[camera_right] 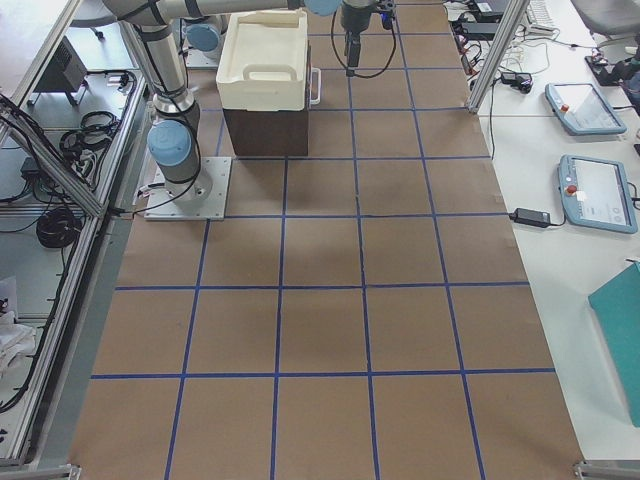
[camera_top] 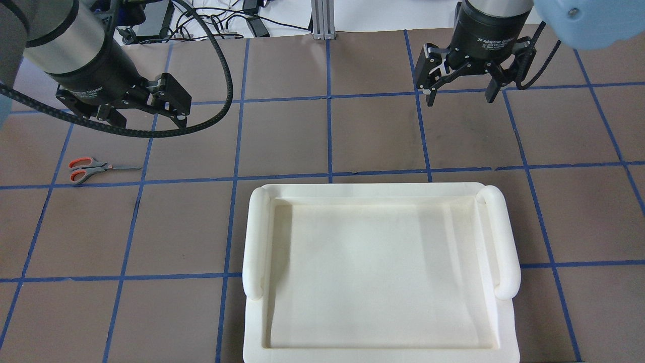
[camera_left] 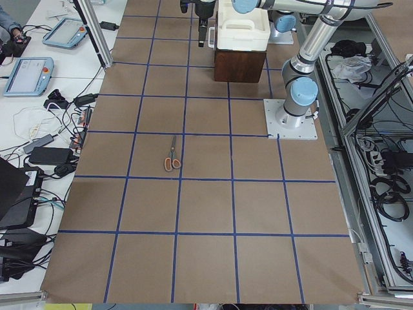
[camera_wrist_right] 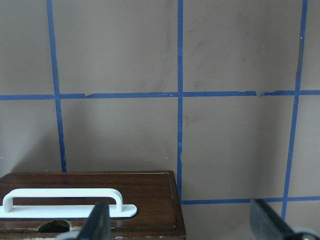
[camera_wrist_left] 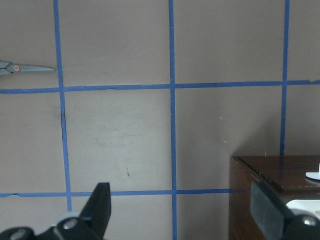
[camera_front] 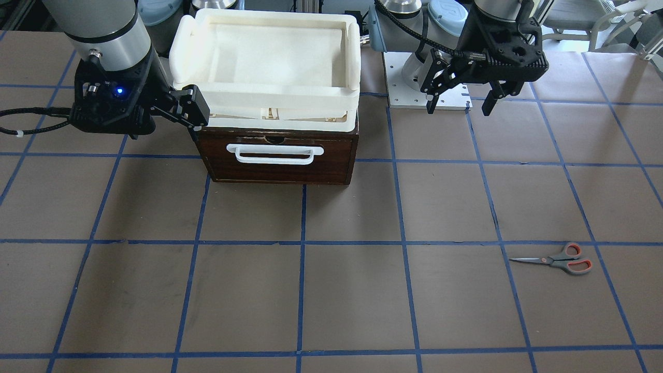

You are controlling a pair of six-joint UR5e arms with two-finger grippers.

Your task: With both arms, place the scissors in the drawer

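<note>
The scissors (camera_front: 557, 261) lie flat and closed on the table in the lower right of the front-facing view, blades pointing to frame left. Nothing touches them, and they are well apart from the drawer (camera_front: 279, 173).

The drawer sits upper centre and appears shut. Its white handle (camera_front: 274, 154) faces the camera, and a foam tray (camera_front: 269, 96) rests on top of the cabinet.

The left gripper (camera_front: 459, 109) hangs in the upper right, jaws spread and empty, well short of the scissors. The right gripper (camera_top: 460, 100) hovers just beside the drawer's front corner, jaws likewise spread and empty.

Assessment: no step is begun. Next, the right gripper should take the handle and pull the drawer out. The left gripper must descend and straddle the thin, flat scissors for the pick.
</note>
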